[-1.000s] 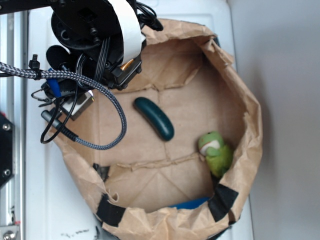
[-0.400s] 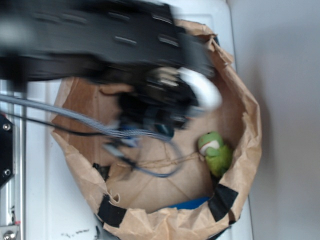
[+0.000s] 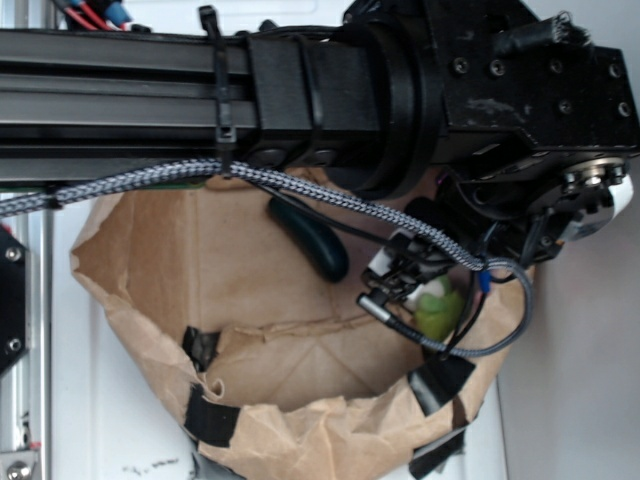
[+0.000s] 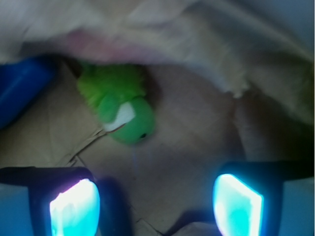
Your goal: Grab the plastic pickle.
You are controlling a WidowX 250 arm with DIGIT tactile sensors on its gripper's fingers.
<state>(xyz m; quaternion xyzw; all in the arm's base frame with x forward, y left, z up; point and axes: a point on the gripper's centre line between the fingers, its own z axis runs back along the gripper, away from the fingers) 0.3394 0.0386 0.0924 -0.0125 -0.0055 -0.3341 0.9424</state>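
Inside the crumpled brown paper bag (image 3: 300, 420), the tool (image 4: 156, 199), pads spread apart and empty, hangs over the fuzzy lime-green frog plush (image 4: 123, 110), so reaching the glossy dark teal-green plastic pickle (image 3: 312, 240) nearby likely calls for shifting across first.

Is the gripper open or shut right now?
Open. The wrist view shows the gripper with its two pads set wide apart, bare brown paper between them, and the fuzzy lime-green frog plush ahead, ungrasped.
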